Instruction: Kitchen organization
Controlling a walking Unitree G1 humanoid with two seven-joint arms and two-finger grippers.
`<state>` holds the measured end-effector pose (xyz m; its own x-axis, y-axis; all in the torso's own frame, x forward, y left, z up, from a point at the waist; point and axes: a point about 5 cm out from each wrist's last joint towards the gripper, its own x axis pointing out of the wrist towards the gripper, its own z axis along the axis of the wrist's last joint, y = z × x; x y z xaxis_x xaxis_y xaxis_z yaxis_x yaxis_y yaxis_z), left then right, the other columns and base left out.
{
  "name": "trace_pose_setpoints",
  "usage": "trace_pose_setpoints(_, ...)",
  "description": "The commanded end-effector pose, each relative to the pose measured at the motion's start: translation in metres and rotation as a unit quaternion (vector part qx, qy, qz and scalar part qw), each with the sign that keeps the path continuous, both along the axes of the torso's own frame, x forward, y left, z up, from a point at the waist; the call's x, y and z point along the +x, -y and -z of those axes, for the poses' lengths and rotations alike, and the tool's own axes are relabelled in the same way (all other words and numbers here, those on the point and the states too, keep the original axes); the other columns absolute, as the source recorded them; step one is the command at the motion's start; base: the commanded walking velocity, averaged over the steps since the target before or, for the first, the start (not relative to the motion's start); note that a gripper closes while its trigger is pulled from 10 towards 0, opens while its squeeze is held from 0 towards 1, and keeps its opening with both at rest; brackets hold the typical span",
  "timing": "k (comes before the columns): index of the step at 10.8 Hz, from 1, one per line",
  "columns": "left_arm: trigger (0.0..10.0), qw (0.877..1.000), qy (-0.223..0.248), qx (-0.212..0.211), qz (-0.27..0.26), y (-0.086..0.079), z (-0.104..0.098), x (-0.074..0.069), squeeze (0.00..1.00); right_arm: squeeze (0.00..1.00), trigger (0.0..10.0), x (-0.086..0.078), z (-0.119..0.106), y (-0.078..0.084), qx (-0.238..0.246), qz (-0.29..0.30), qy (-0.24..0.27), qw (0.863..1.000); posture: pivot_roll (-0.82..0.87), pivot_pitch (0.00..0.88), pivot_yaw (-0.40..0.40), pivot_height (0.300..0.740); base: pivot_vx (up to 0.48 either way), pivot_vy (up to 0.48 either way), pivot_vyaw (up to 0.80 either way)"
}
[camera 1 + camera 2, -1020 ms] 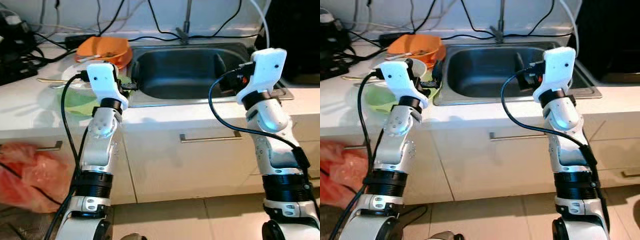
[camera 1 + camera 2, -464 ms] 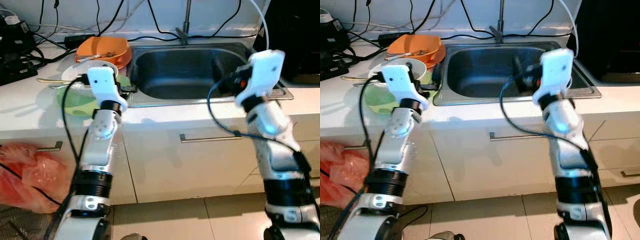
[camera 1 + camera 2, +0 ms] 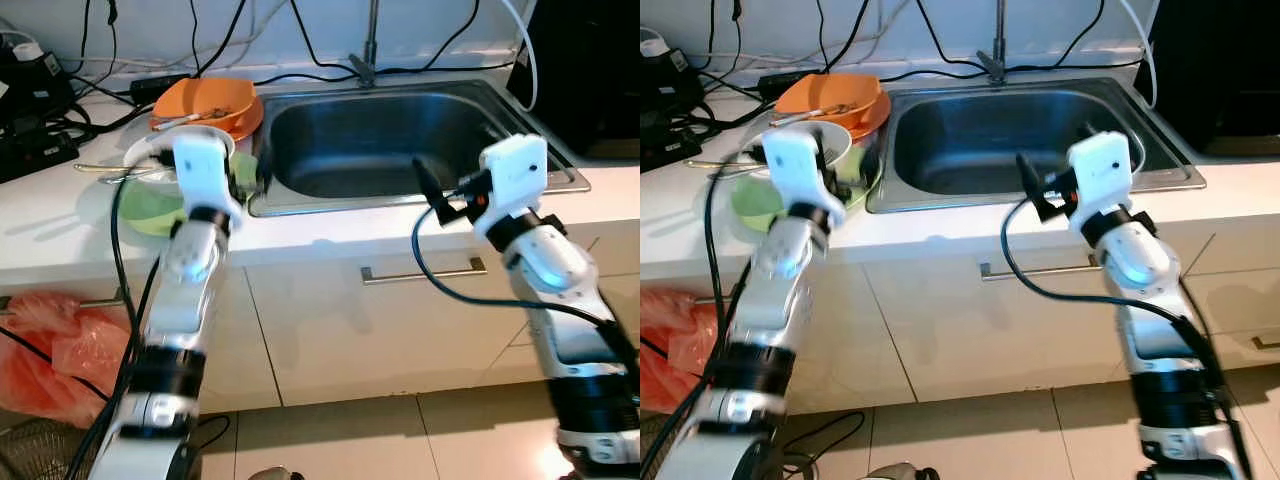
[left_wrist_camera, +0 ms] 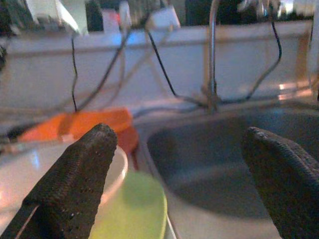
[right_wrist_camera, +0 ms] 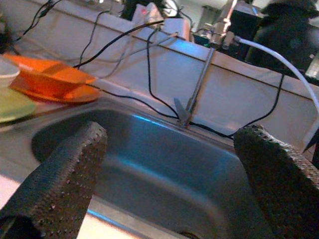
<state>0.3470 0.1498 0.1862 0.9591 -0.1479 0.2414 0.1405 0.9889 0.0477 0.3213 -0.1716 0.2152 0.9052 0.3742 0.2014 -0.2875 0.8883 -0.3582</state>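
Both arms have shifted since a second ago: right gripper [image 5: 164, 174] dropped lower to the sink's [image 3: 400, 150] front rim at about 4 o'clock of the basin, left gripper [image 4: 184, 184] now over the dishes at the sink's 9 o'clock edge. Right gripper fingers [image 5: 60, 174] spread wide, nothing between them, pointing across the basin toward the tap [image 5: 199, 89] at 12 o'clock. Left gripper fingers [image 4: 75, 179] also spread, empty, above a white bowl [image 3: 150, 155] and a green plate [image 3: 150, 210]. Sink is a steel rectangle, smooth, rounded corners, basin holds open room. Orange bowl [image 3: 205, 100] sits at 10 o'clock of the sink, touching the white bowl's far side, utensils lying in it. Long thin utensils lie in the white bowl, handles sticking out over the counter [image 3: 50, 230], long axes running 9 to 3. Black cables [image 3: 80, 110] along the back wall. Red plastic bag [image 3: 60, 350] by the cupboard at 8 o'clock.
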Motion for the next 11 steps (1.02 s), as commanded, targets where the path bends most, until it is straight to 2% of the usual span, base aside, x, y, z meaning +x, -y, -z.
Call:
trace_pose_setpoints(1,10.0,1.0,-0.006,0.007,0.009,-0.002,0.0,-0.003,0.0,0.0,10.0,-0.002,-0.001,-0.001,-0.017,-0.011,0.007,1.0,0.05,0.0,0.088,0.74,0.0,0.0,0.0)
trace_pose_setpoints(2,10.0,1.0,-0.016,0.016,0.022,-0.002,0.005,-0.008,0.0,0.0,10.0,-0.002,-0.002,0.002,-0.028,-0.017,0.008,0.999,0.06,0.006,0.089,0.74,0.0,0.0,0.0)
trace_pose_setpoints(3,10.0,0.998,-0.035,0.027,0.04,-0.004,0.015,-0.02,0.0,0.0,10.0,-0.002,-0.003,0.006,-0.041,-0.021,0.01,0.999,0.06,0.004,0.085,0.74,0.0,0.0,0.0)
trace_pose_setpoints(5,10.0,0.997,-0.052,0.028,0.04,-0.007,0.024,-0.03,0.0,0.0,10.0,-0.002,-0.003,0.007,-0.042,-0.019,0.01,0.999,0.07,0.008,0.074,0.74,0.0,0.0,0.0)
trace_pose_setpoints(6,10.0,0.998,-0.056,0.028,0.033,-0.009,0.025,-0.035,0.0,0.0,10.0,-0.005,0.002,0.005,-0.024,-0.011,0.007,1.0,0.08,0.003,0.069,0.74,0.0,0.0,0.0)
trace_pose_setpoints(8,10.0,0.999,-0.028,0.011,0.012,-0.004,0.011,-0.027,0.0,0.0,10.0,-0.003,0.0,0.006,0.001,0.011,0.015,1.0,0.08,0.0,0.086,0.74,0.0,0.0,0.0)
trace_pose_setpoints(9,10.0,1.0,-0.006,-0.005,-0.004,0.002,-0.002,-0.022,0.0,0.0,10.0,-0.001,-0.003,0.006,0.015,0.02,0.027,0.999,0.09,0.0,0.093,0.74,0.0,0.0,0.8)
trace_pose_setpoints(11,10.0,1.0,0.009,-0.019,-0.021,0.001,-0.012,-0.017,0.0,0.0,10.0,0.001,-0.007,0.009,0.031,0.042,0.038,0.998,0.09,0.0,0.097,0.74,0.0,0.0,0.8)
